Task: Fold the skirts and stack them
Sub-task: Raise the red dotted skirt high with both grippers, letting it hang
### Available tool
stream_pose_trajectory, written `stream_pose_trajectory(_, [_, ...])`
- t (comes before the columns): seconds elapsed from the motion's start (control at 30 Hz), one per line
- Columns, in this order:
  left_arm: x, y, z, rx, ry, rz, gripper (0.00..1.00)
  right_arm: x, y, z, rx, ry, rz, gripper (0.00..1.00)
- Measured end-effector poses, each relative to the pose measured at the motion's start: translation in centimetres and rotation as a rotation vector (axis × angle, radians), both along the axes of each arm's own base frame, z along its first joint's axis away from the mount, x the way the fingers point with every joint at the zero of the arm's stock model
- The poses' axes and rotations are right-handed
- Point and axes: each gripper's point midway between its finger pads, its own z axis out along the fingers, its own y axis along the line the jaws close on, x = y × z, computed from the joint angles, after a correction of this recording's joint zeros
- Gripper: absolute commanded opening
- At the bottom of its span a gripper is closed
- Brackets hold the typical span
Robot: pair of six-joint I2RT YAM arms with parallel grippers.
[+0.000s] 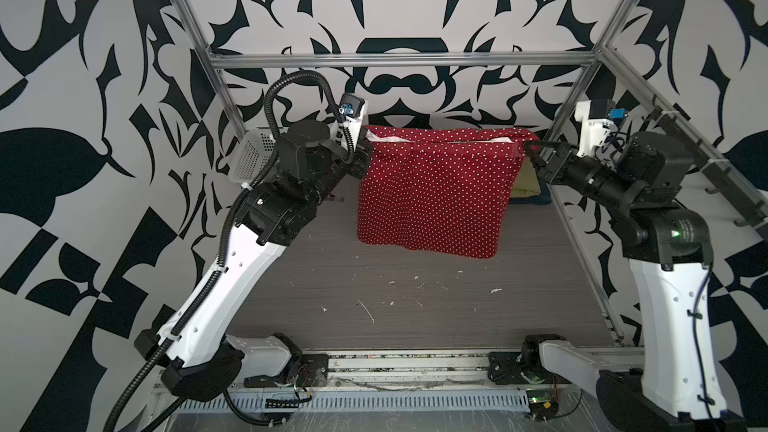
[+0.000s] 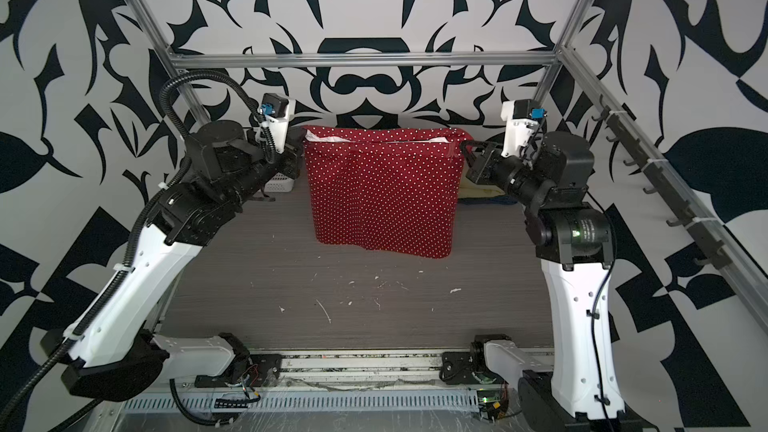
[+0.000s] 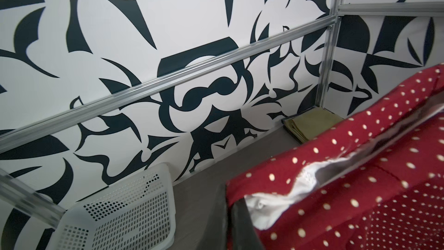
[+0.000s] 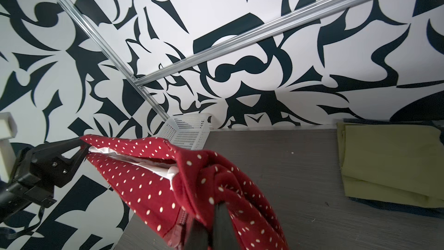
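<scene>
Red skirt point(image 1: 432, 193) hung by waistband corners pinched in left gripper point(image 1: 366, 146) and right gripper point(image 1: 531, 148); a slipped corner risks crumpling

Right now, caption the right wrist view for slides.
Left gripper and right gripper hold the red polka-dot skirt near the folded olive-green skirt.

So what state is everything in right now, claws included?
Red polka-dot skirt: spread out, hanging by its top corners.
Dark blue skirt: lying on the table, mostly hidden.
Olive-green skirt: folded, lying on the dark blue one.
White basket: standing upright, looks empty.
Left claw: shut on one skirt corner.
Right claw: shut on the other corner.
</scene>
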Motion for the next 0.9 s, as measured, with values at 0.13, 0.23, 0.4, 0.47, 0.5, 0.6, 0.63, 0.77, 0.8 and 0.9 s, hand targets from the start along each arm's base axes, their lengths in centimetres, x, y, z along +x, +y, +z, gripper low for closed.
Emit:
stream_pose_trajectory(0.13, [-1.9,0.8,-0.4,-0.012,0.014,-0.028,0.00,-1.1,0.4,-1.8,0.013,0.034,0.026,0.00])
stream_pose_trajectory(0.23, [-2.7,1.7,-2.5,-0.026,0.055,-0.009,0.00,-1.5,0.5,-4.7,0.017,0.092,0.034,0.00])
stream_pose_trajectory(0.4, [-3.2,4.1,-9.8,-0.008,0.176,0.099,0.00,-1.8,1.9,-12.2,0.065,0.278,0.106,0.00])
stream_pose_trajectory(0.47, [-3.4,5.3,-11.6,0.010,0.208,0.159,0.00,-1.7,3.2,-14.6,0.078,0.342,0.158,0.00])
stream_pose_trajectory(0.5, [-3.4,6.1,-11.9,0.018,0.214,0.198,0.00,-1.6,4.3,-15.7,0.072,0.373,0.193,0.00])
stream_pose_trajectory(0.6, [-3.8,8.9,-10.9,0.013,0.180,0.319,0.00,-1.7,8.0,-16.8,0.026,0.397,0.299,0.00])
stream_pose_trajectory(0.63, [-4.0,9.8,-10.3,0.006,0.163,0.353,0.00,-1.7,9.0,-16.7,0.014,0.392,0.329,0.00])
stream_pose_trajectory(0.77, [-4.9,12.2,-6.1,-0.037,0.068,0.426,0.00,-1.2,12.1,-15.4,0.007,0.323,0.410,0.00])
stream_pose_trajectory(0.8, [-4.9,12.2,-5.0,-0.036,0.045,0.423,0.00,-0.9,12.3,-15.1,0.011,0.304,0.414,0.00])
stream_pose_trajectory(0.9, [-3.9,11.5,-2.9,0.009,-0.008,0.415,0.00,0.4,12.6,-14.3,0.011,0.268,0.399,0.00])
